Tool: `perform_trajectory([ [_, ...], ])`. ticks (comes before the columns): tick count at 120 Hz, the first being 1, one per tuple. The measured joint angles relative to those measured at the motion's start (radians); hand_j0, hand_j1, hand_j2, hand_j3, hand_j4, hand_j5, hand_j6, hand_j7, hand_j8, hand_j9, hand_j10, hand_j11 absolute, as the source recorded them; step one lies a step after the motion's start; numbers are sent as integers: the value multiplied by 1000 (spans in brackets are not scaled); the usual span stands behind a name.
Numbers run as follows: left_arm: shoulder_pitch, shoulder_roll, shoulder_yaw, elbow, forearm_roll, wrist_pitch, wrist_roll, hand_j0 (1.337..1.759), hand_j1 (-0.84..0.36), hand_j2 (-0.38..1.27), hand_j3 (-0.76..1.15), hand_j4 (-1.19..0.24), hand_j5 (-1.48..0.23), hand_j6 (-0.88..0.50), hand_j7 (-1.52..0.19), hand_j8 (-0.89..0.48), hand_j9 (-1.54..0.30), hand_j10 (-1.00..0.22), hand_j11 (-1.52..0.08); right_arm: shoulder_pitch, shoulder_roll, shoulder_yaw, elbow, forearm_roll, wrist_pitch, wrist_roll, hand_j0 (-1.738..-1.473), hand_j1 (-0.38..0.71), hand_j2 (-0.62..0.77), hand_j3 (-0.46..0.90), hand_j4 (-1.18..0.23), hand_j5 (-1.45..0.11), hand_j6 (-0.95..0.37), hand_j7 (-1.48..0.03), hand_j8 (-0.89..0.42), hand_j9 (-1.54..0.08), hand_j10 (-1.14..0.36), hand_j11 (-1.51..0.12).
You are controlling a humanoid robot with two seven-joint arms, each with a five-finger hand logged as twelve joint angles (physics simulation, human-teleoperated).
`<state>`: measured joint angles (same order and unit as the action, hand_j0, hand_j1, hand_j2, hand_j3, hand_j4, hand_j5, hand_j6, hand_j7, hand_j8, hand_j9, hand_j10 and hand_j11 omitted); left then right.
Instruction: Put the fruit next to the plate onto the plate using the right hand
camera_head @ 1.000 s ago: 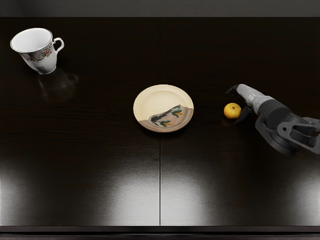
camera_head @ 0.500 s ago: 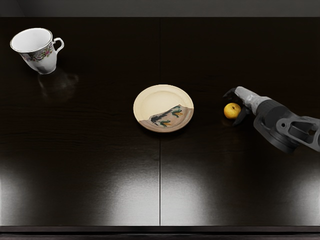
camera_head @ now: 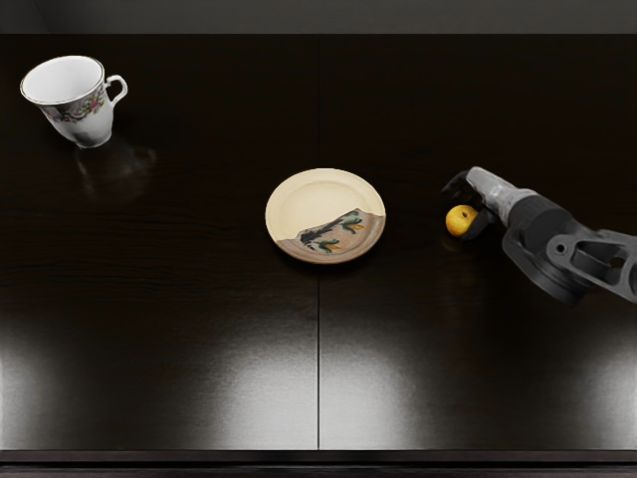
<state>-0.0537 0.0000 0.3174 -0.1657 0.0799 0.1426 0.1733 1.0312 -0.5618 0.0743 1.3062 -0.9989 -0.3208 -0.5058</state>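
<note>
Dark grey and black, the right hand sits near the table's right edge, about midway between the far and near edges, its arm coming in from the right. Its black fingers are curled around the small yellow fruit, one arching over the top and another pressed against the side facing the arm, so the hand appears to be grasping it. The fruit looks low on the dark, glossy table, well to the right of the plate and not touching it. The cream plate, with a brown and green pattern on its near side, lies at the table's centre. A white floral cup stands tilted at the far left corner.
</note>
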Motion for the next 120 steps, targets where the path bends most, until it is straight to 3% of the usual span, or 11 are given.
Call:
perform_trajectory([
  [47,0,0,0,0,0,0,0,1658,349,0,0,0,0,-1,0,0,0,0,0,-16,12,-6,-1,-45,-29,-2,-1658,221,-80,0,-449,-581,-451,-581,-452,-584,-448,-583],
  [79,0,0,0,0,0,0,0,1658,349,0,0,0,0,-1,0,0,0,0,0,-21,15,-5,-1,-54,-33,-3,-1657,229,-65,0,-507,-559,-475,-603,-432,-613,-476,-611],
  [120,0,0,0,0,0,0,0,1658,349,0,0,0,0,-1,0,0,0,0,0,-24,16,-4,0,-57,-31,-4,-1654,276,-29,-1,-573,-634,-407,-684,-344,-703,-535,-702],
])
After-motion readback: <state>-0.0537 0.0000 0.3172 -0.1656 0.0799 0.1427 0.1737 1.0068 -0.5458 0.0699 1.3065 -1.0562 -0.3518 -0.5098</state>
